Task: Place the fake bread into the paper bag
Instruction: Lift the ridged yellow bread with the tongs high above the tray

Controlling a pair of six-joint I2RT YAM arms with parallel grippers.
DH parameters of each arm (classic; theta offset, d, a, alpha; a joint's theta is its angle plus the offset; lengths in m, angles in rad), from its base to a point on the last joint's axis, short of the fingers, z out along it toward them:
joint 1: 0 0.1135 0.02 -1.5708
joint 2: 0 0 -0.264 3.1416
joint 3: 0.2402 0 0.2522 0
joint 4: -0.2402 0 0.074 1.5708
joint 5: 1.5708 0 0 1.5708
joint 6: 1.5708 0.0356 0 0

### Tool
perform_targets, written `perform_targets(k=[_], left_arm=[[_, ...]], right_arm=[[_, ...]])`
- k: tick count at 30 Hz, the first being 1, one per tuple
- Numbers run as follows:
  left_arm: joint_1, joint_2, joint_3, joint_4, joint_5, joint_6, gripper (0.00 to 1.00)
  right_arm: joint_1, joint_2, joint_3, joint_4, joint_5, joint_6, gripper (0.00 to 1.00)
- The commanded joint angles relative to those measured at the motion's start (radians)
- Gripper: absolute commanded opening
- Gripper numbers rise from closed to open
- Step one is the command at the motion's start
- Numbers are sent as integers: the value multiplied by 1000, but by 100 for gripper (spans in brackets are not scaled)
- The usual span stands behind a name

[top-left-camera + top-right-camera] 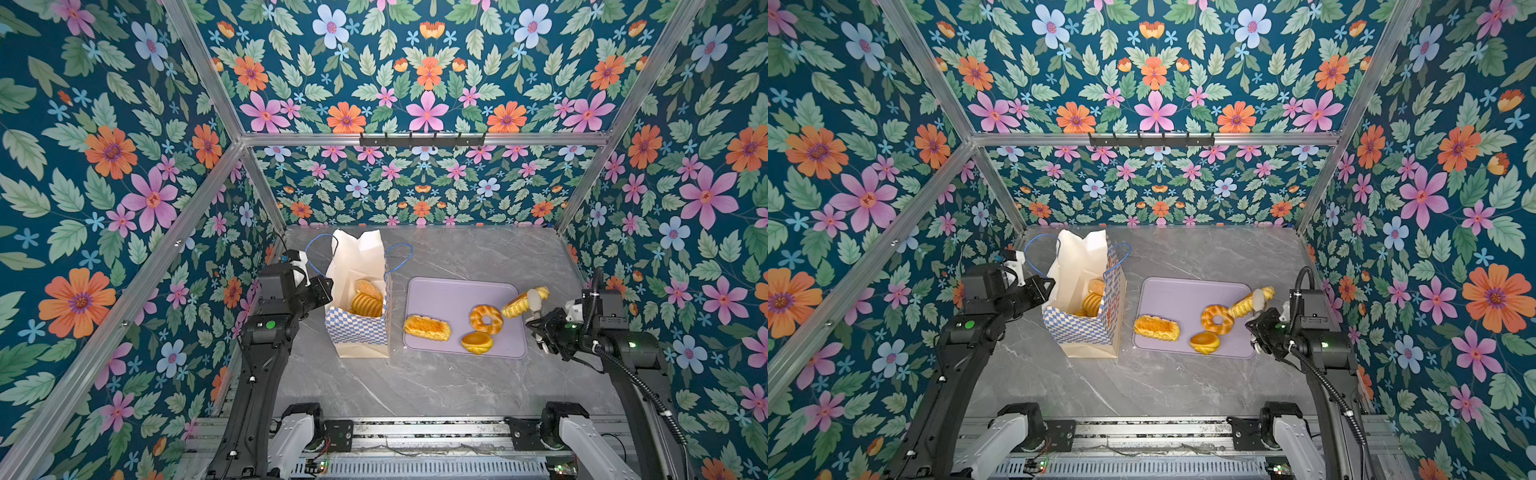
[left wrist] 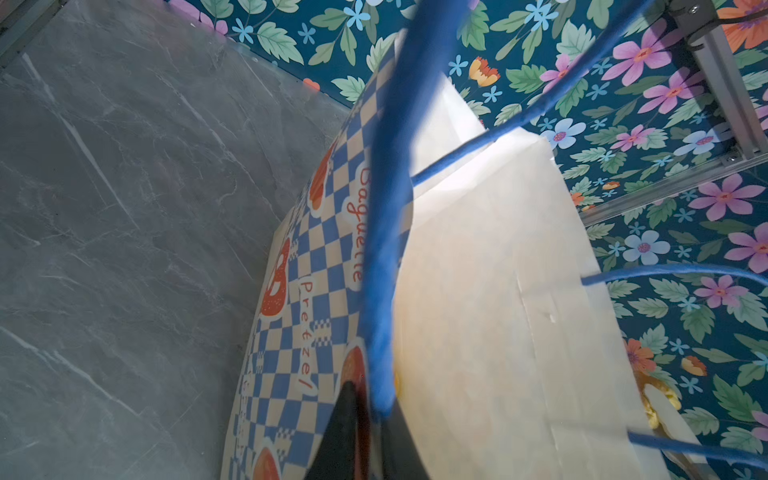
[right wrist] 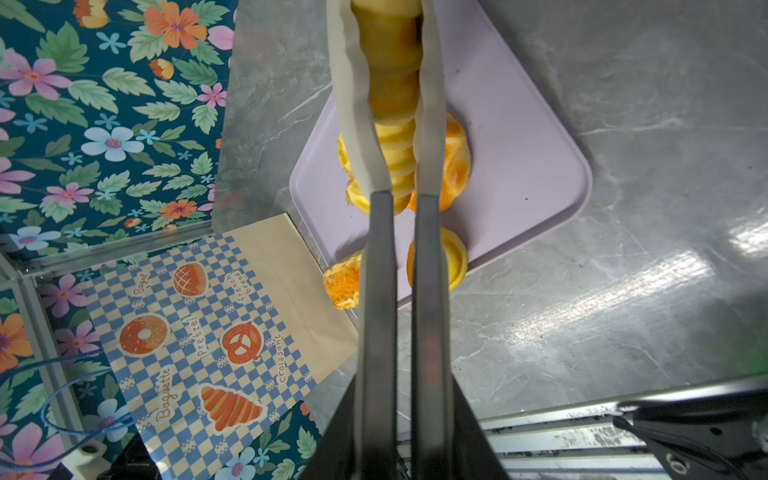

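Clamping the right gripper on a braided loaf, squeezing its narrow sides and holding it, seemingly lifted clear, over the far right part of the lilac tray. Gripping it crosswise rather than lengthwise: in the top views, running the long axis across the pale fingers, so leaving the loaf sticking out on both sides of them. In both top views, slanting it from the tray's far right edge down toward the ring. Pinching the rim of the paper bag in the left gripper, jaws closed tight on the paper, apparently steadying the bag and its upward-facing mouth. Standing the bag upright just beside the tray's left edge, well apart from the held loaf and to its left. Counting the fake bread: showing a sesame bun and a ridged bun already inside the bag, and leaving the ring, an oblong loaf and a tart on the tray. Judging the coming move as a carry leftward across the tray, passing above the ring and the oblong loaf to reach the mouth. Probably needing to tip the loaf end-down, matching its long axis to the bag's tall, narrow opening. Leaving that carry to the right arm, with the left occupied at the rim.
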Motion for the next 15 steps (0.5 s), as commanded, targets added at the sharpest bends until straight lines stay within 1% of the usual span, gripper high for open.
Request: perform_targets(k=[1, 6, 10, 13, 15], left_arm=[[0, 1, 11, -18, -26, -8, 13], [0, 4, 22, -41, -37, -9, 13], [1, 7, 35, -58, -45, -12, 13], [0, 5, 45, -65, -46, -21, 13], [0, 1, 49, -65, -44, -29, 16]], right_arm=[[49, 3, 20, 116, 70, 14, 27], [123, 26, 37, 198, 100, 4, 27], [170, 71, 91, 208, 111, -54, 26], [185, 92, 128, 221, 100, -93, 26], [192, 103, 150, 238, 79, -112, 26]])
